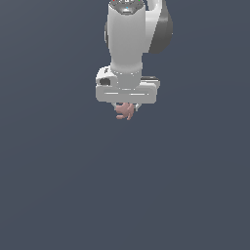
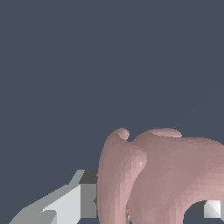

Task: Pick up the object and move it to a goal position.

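The object (image 1: pixel 125 111) is a small dusty-pink lump with finger-like bumps. In the exterior view it sits right under the white gripper (image 1: pixel 126 105), between its short fingers, which are mostly hidden by the hand. In the wrist view the object (image 2: pixel 162 170) fills the space between the two fingers (image 2: pixel 72 203), with one grey-white finger on each side of it. The gripper (image 2: pixel 148 206) is shut on the object. No goal marker shows in either view.
The white arm (image 1: pixel 128 39) reaches in from the top of the exterior view. All around is a plain dark blue-grey surface (image 1: pixel 58 185) with no other objects, edges or containers in view.
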Controlling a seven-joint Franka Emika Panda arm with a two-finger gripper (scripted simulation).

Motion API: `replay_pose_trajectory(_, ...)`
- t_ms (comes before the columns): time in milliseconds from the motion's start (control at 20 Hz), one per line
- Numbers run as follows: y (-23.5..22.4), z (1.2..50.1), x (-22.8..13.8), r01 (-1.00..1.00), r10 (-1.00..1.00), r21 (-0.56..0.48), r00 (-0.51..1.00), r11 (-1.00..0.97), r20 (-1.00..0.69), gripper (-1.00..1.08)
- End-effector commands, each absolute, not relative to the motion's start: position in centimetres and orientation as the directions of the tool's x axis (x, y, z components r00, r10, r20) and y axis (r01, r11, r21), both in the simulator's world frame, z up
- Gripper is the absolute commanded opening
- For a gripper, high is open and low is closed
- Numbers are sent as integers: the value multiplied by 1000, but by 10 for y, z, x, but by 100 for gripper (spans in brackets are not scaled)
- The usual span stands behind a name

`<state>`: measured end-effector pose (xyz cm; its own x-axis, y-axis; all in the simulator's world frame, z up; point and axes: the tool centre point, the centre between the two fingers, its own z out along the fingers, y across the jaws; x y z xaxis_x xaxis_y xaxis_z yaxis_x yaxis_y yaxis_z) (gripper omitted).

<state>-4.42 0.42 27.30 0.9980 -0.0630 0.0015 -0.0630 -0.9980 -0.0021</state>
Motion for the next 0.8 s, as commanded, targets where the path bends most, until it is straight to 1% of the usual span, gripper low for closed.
replay_pose_trajectory(0, -5, 291, -44, -63, -63, -2, 998, -998, 0, -100)
replay_pose_trajectory(350, -20, 322, -41, -63, -63, 0, 998, -998, 0, -100)
replay_pose_trajectory(750, -22, 325, -39, -63, -63, 0, 998, -998, 0, -100)
